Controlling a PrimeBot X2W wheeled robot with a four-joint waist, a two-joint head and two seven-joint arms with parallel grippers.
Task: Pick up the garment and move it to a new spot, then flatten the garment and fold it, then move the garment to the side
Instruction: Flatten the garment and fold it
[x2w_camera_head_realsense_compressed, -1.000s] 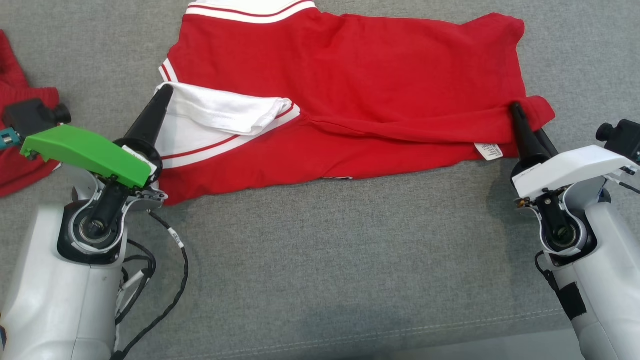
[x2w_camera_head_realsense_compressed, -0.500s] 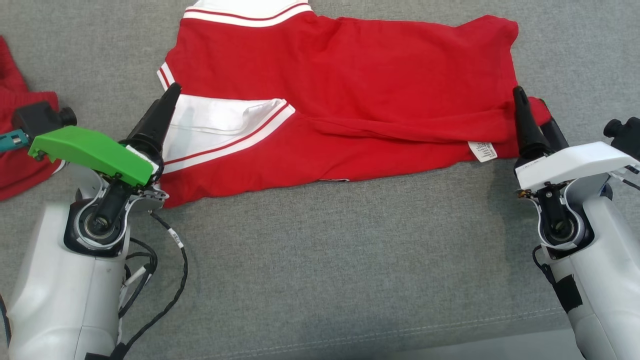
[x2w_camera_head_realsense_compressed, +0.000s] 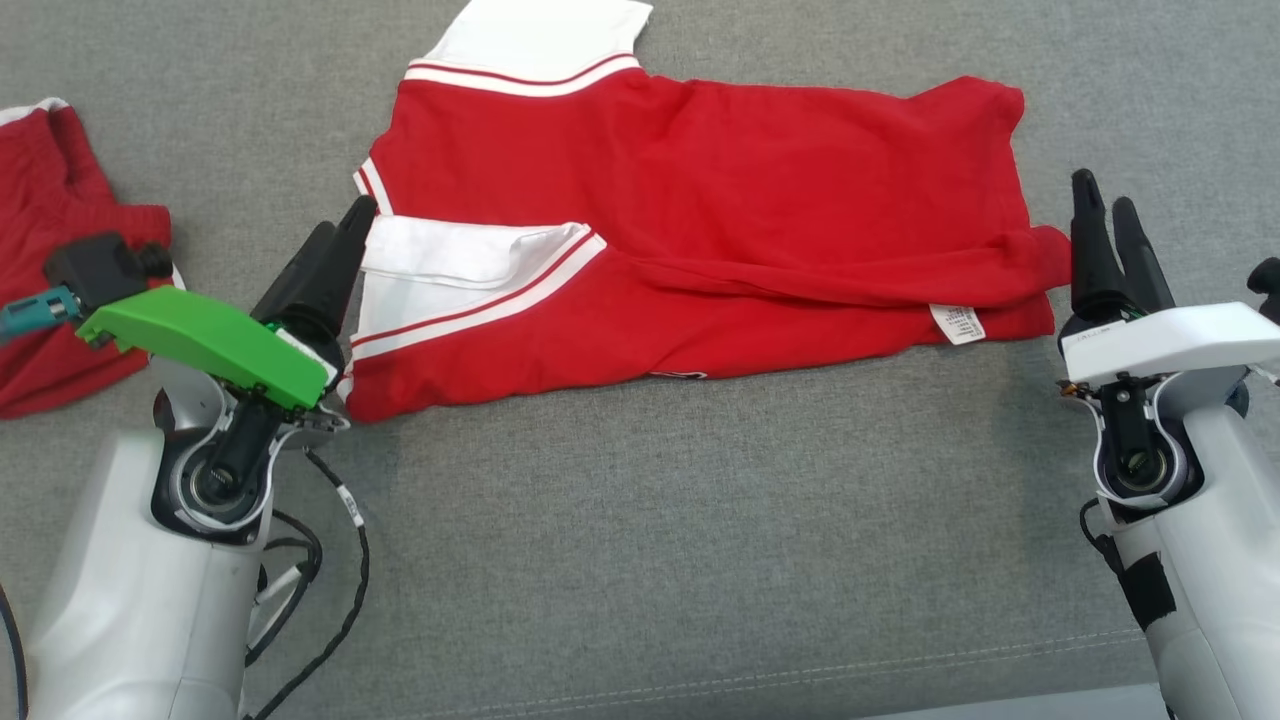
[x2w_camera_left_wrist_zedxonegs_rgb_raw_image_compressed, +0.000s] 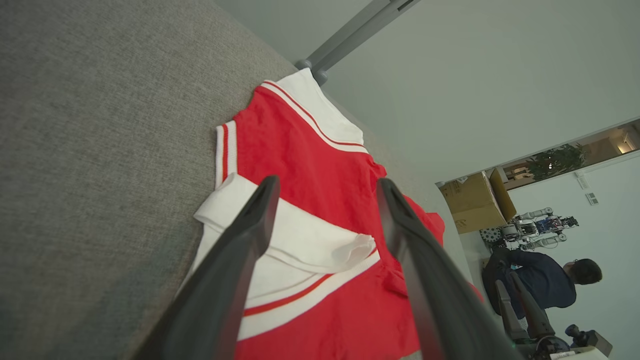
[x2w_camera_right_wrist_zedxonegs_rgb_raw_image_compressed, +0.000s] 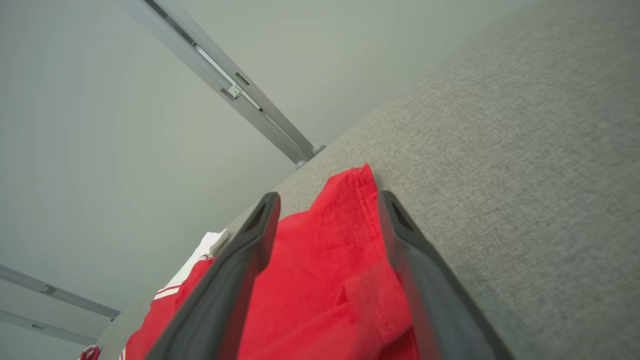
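As the red-and-white garment (x2w_camera_head_realsense_compressed: 700, 220) lies folded at upper centre on the grey worktop (x2w_camera_head_realsense_compressed: 650, 520), left gripper (x2w_camera_head_realsense_compressed: 345, 218) beside its left edge, right gripper (x2w_camera_head_realsense_compressed: 1103, 192) beside its right edge, both jaws spread

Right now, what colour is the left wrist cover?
Left wrist cover: bright green; best in head view.

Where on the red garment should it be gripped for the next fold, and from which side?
Probably its two short ends, from outside: the red garment lies spread and long crosswise, and the open left gripper and right gripper flank those ends.
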